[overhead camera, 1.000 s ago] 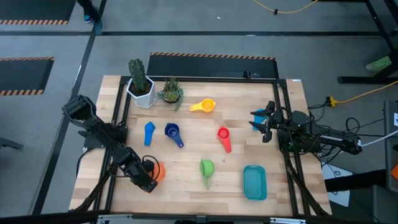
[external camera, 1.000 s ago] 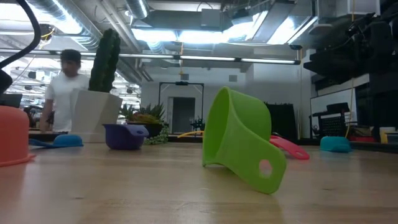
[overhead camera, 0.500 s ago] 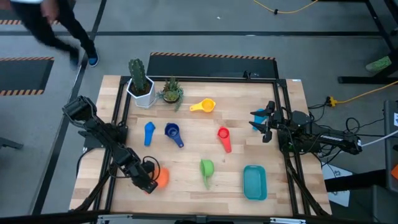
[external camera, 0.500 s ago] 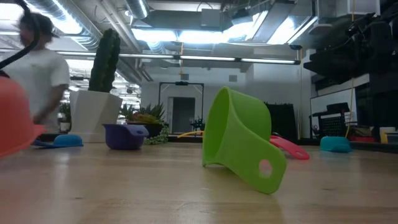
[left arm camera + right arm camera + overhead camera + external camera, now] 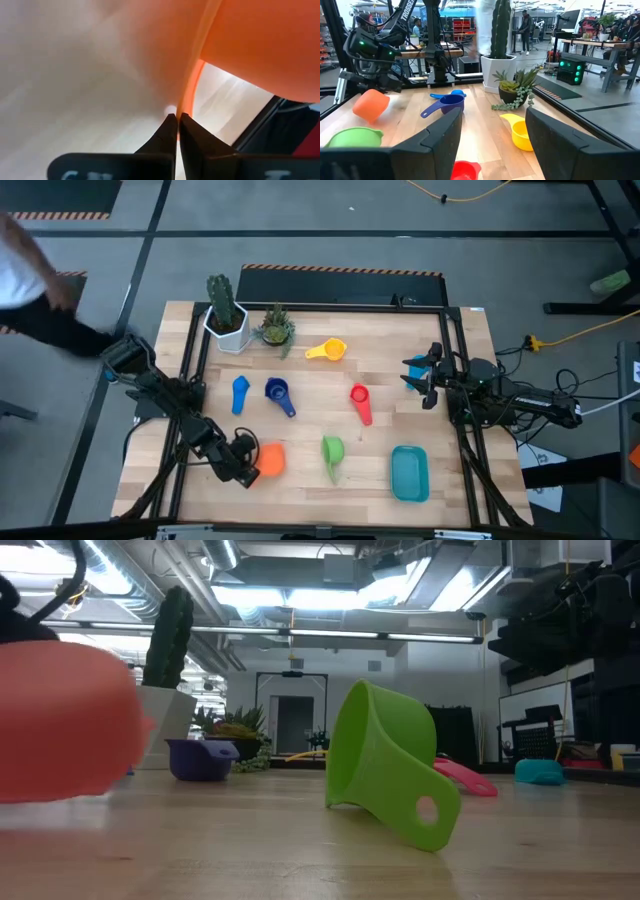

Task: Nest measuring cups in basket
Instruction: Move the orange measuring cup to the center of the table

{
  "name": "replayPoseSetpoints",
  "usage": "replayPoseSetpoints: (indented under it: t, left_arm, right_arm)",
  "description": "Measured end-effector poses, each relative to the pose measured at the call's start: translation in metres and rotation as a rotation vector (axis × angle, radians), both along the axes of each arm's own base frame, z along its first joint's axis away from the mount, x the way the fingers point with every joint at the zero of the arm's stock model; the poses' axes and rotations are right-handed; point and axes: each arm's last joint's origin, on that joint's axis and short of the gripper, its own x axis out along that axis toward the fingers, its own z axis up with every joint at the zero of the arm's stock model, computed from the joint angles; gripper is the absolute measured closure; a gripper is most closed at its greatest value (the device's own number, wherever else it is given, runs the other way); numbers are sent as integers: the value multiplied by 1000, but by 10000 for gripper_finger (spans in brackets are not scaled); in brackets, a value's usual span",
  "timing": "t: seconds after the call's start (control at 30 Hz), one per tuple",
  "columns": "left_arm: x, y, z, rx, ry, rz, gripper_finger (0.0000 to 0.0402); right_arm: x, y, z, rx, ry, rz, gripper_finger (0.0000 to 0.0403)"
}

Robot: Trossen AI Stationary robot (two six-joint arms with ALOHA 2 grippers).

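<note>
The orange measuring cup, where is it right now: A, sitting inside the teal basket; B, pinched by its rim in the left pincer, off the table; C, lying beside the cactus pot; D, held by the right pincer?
B: the left pincer is shut on the rim of the orange measuring cup, and the right wrist view shows the cup clear of the table.

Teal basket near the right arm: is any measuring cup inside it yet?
No. In the high view the basket shows only its own bare teal floor. The green cup lies beside it on the table, and the left gripper holds the orange cup well away.
</note>
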Motion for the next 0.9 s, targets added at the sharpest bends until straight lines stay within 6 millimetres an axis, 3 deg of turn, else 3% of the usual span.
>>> replayPoseSetpoints:
  t: [0.37, 0.9]
  left_arm:
    - [17, 15, 4, 199, -199, 14, 401]
    - [77, 79, 28, 558, -546, -40, 401]
  right_arm:
    - [0, 0, 0, -1, 0, 0, 178]
    - [0, 0, 0, 0, 0, 0, 178]
